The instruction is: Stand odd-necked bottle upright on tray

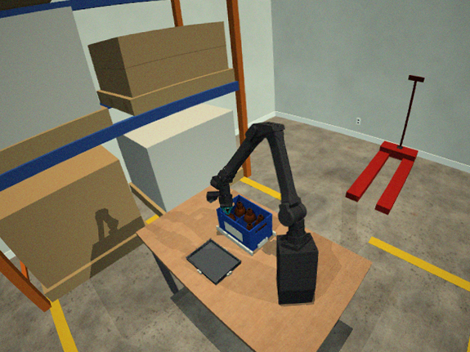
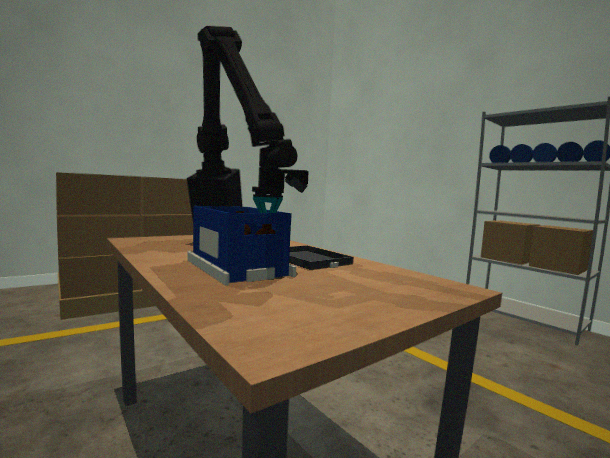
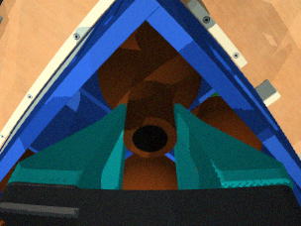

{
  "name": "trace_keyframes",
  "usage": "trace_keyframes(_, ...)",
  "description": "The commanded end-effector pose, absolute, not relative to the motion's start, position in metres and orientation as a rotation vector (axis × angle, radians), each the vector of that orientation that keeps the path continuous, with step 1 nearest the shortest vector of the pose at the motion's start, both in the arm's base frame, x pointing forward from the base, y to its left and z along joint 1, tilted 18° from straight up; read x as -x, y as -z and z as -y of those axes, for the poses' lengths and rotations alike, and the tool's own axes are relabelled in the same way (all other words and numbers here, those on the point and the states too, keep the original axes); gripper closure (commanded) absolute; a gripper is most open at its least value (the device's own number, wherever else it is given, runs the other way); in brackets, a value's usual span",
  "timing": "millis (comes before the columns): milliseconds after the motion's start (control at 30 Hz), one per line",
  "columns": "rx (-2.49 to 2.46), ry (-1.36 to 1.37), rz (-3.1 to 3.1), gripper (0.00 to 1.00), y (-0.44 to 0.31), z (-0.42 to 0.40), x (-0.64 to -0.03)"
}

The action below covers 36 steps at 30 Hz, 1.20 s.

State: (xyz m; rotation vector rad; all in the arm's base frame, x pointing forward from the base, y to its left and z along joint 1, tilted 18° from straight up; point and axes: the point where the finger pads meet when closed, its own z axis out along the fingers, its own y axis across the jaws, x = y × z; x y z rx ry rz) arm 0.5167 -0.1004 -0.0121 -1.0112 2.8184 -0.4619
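Note:
A blue crate point(image 1: 258, 238) point(image 2: 255, 250) point(image 3: 184, 41) holds brown bottles. My gripper point(image 1: 227, 211) point(image 2: 268, 210) point(image 3: 150, 113) points down into the crate's corner, at the end away from the arm's base. Its teal fingers are shut on the neck of the corner bottle point(image 3: 150, 91), one on each side just below the opening. That bottle stands inside the crate. Other bottles point(image 1: 249, 216) point(image 3: 233, 124) stand beside it, partly hidden by walls and fingers. The difference in neck thickness cannot be told. The black tray point(image 1: 213, 261) point(image 2: 312, 258) bears nothing.
Pale strips point(image 1: 237, 241) point(image 2: 207, 267) point(image 3: 225, 41) lie around the crate's base. Small pale clips point(image 1: 229, 273) point(image 2: 334, 264) sit at the tray's edge. The crate walls rise close around the fingers. The arm's black base point(image 1: 297, 272) stands on the table near crate and tray.

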Motion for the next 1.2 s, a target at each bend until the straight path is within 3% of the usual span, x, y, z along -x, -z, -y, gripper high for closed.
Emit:
trace_keyframes(0, 1.008, 0.461, -2.821, 1.00, 0.0157, 0.1068, -0.5184)
trace_keyframes(133, 1.008, 0.461, -2.821, 1.00, 0.0157, 0.1068, -0.5184)
trace_keyframes(167, 1.008, 0.461, -2.821, 0.39, 0.0157, 0.1068, -0.5184)
trace_keyframes(1167, 1.008, 0.461, -2.820, 0.39, 0.0151, 0.1066, -0.5186)
